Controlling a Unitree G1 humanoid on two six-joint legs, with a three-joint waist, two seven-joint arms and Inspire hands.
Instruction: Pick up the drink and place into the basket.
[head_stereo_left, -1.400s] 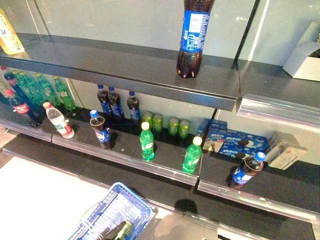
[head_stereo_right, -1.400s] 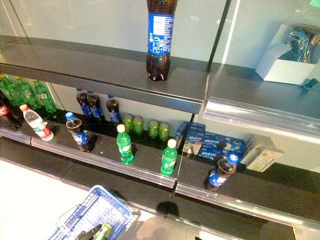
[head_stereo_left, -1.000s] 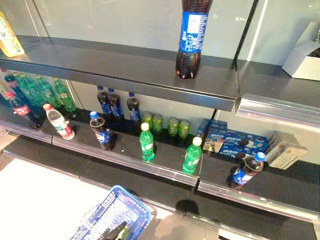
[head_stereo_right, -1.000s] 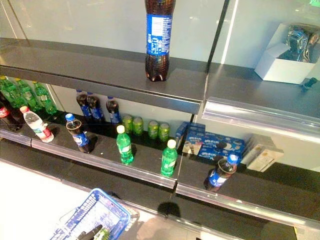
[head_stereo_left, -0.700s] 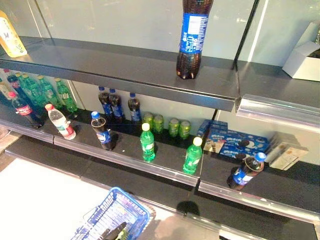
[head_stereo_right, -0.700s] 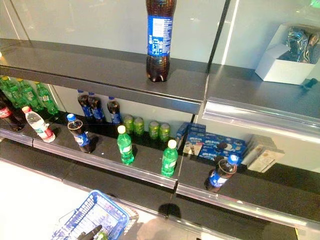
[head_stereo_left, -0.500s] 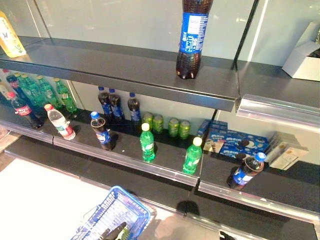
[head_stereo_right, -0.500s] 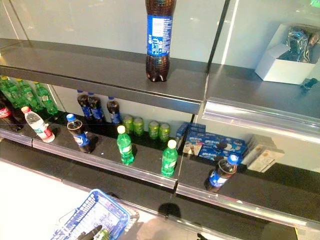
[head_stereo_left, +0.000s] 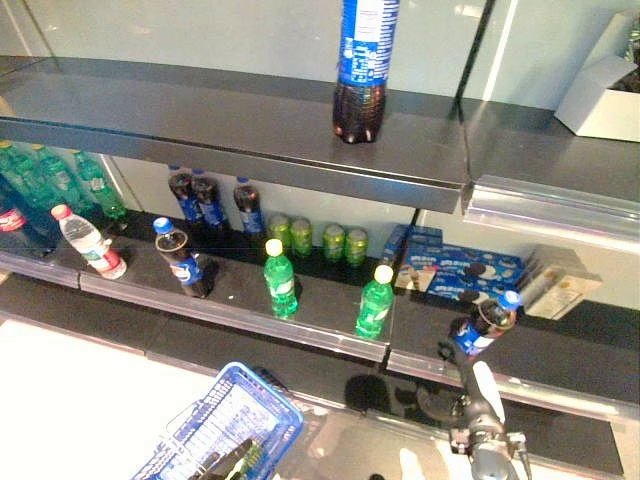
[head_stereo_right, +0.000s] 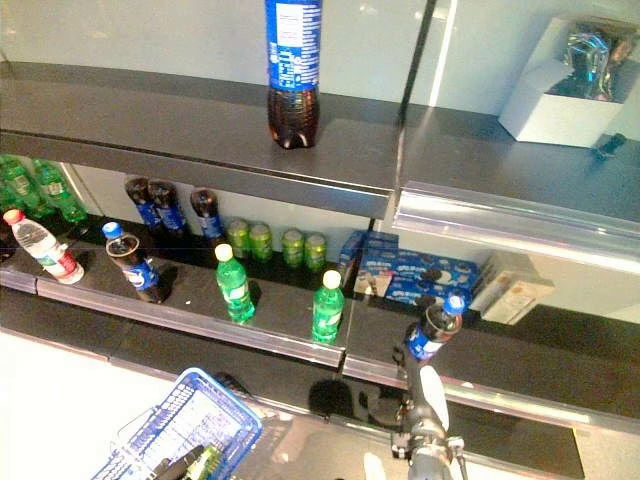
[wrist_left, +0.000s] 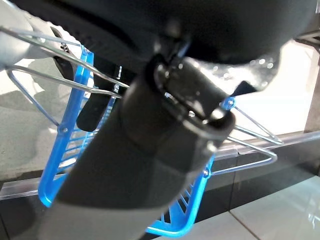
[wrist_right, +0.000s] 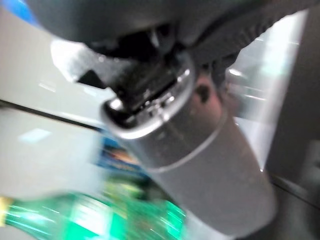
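Left eye view: the right robot hand (head_stereo_left: 482, 385) has come into view from the lower right; half a second ago it was absent. Its fingers reach up toward the blue-capped cola bottle (head_stereo_left: 481, 326) leaning on the right part of the middle shelf (head_stereo_left: 330, 338), close under it, though contact cannot be made out. The whole scene has also shifted, so the camera moved, not the goods. The two green soda bottles (head_stereo_left: 279, 279) stand as before.

Right eye view: the same arm rises just below the cola bottle (head_stereo_right: 431, 327). The fingers look fairly straight, yet how wide they are spread I cannot tell. The blue basket (head_stereo_right: 228, 406) hangs at the lower left, with the left robot hand (head_stereo_right: 178, 466) at its handle.

Left wrist view: the left robot hand (wrist_left: 165, 120) is wrapped on the wire handle (wrist_left: 65, 77) of the basket (wrist_left: 65, 150), carrying it.

Right wrist view: only the thumb of the right robot hand (wrist_right: 170, 125) shows, with a blurred green bottle (wrist_right: 90, 215) beyond.

I judge the reach has begun; the drink sits on the shelf, not yet grasped.
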